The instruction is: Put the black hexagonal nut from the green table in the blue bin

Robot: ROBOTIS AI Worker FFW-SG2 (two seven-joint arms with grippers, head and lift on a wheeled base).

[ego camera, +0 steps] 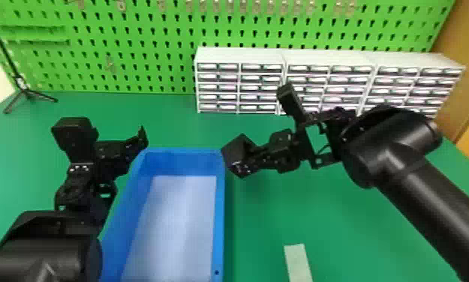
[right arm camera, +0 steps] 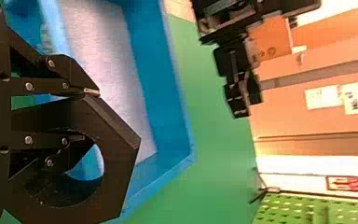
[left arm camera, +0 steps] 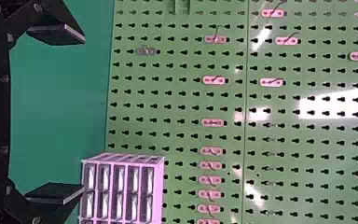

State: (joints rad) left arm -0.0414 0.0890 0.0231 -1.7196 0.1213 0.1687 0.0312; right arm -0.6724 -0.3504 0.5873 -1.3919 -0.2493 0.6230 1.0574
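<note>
Nut (ego camera: pixel 238 154) – black and hexagonal – is held in the right claw (ego camera: pixel 259 153), the fingers closed on it. In the head view it lines up with the far right corner of the blue bin (ego camera: pixel 186 151); I cannot tell whether it is over the rim or just outside. In the right wrist view, blue bin shows through the round hole in the nut. The left claw (ego camera: pixel 141 139) is near the bin's left side, its two fingers spread wide with nothing between them.

A white sheet (ego camera: pixel 177 225) lines the bin floor. The bin stands on the green tabletop (ego camera: pixel 259 221), and a pale strip (ego camera: pixel 298 262) lies to its right, close to the near edge of the head view. Small drawer cabinets (ego camera: pixel 241 56) stand at the back against a green pegboard (ego camera: pixel 132 48) – with a small tripod (ego camera: pixel 27 92) at the far left.
</note>
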